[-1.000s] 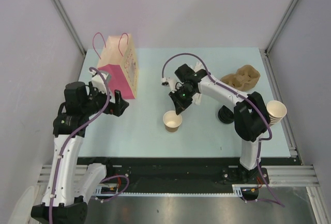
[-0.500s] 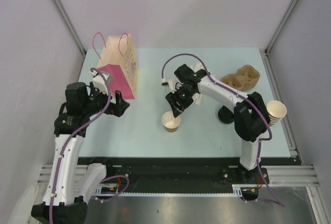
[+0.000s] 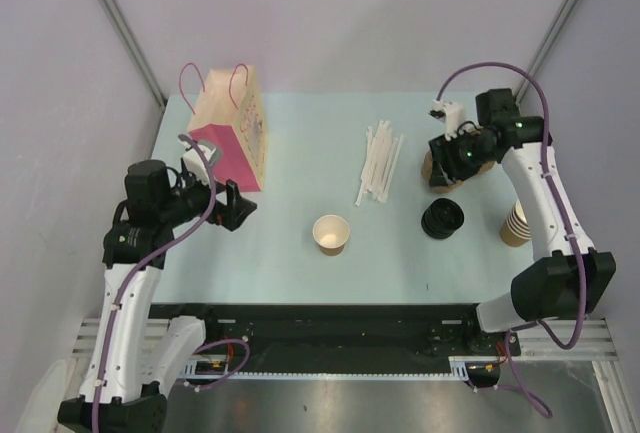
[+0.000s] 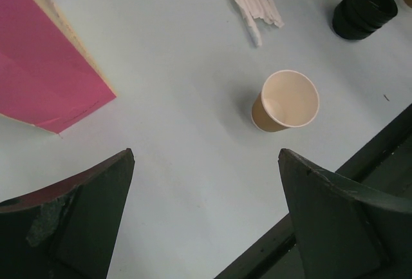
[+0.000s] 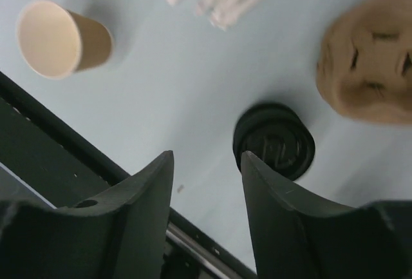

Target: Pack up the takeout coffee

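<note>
Nearby: straws, lid stack, lidless cup (bag upright).

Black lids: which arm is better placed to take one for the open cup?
Right. The right gripper is open and empty near the black lids, which lie just ahead of it in its wrist view. The left gripper stands beside the pink bag, beyond the cup.

Soft, even light from above, no glare.
Below my left gripper the paper cup looks sharp, with a faint shadow at its base. My right gripper's view is blurred, leaving the lid stack ahead soft-edged.
</note>
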`<state>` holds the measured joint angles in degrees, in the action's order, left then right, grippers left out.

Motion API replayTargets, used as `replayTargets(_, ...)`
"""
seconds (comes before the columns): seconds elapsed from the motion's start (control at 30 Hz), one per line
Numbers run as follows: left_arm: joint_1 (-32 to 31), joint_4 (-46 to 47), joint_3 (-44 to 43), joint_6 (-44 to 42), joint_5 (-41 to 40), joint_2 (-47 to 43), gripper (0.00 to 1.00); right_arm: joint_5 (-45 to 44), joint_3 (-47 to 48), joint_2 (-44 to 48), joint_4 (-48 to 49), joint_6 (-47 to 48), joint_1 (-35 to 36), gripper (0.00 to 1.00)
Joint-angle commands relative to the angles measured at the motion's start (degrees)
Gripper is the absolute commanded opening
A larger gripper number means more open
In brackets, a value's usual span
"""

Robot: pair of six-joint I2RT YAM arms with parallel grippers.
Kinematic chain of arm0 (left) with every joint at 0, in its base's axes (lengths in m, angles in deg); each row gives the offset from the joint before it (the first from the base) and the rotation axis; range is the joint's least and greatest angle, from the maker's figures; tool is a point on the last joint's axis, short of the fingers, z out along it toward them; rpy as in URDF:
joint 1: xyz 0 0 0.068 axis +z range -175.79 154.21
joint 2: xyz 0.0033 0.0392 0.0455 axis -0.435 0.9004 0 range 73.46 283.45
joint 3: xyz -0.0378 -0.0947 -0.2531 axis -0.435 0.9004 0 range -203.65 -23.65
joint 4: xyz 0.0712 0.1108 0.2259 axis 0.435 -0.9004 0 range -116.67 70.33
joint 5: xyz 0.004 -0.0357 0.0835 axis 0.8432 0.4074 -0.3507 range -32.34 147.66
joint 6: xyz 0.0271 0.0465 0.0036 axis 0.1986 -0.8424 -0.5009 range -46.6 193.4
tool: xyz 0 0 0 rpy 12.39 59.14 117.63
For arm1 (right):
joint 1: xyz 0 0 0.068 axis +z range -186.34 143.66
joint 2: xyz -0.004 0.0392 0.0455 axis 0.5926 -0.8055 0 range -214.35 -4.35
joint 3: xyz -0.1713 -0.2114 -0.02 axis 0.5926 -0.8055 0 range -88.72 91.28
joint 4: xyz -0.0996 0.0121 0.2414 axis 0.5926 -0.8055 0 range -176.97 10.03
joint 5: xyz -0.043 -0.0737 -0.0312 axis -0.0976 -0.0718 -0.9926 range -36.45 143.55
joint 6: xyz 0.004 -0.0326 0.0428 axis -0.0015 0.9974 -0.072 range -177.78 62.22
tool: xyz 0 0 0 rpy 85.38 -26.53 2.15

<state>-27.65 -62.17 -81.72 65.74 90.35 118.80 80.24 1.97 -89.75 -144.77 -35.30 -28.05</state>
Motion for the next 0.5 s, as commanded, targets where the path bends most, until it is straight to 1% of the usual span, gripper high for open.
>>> replayTargets(0.0, -3.22, 1.81, 0.75, -2.70, 3.88, -0.26, 0.99, -3.31, -6.04, 3.14, -6.13, 6.43, -4.95, 0.47)
replayTargets(0.13, -6.91, 2.86, 1.64, -3.59, 2.82, 1.32, 1.00, -4.37, -8.51, 2.26, -6.31, 6.79, -6.45, 0.45)
replayTargets(0.47, -9.64, 5.06, 2.08, -3.59, 2.21, 3.44, 0.99, -5.34, -14.93, -1.96, -0.25, 4.24, -6.10, 0.44)
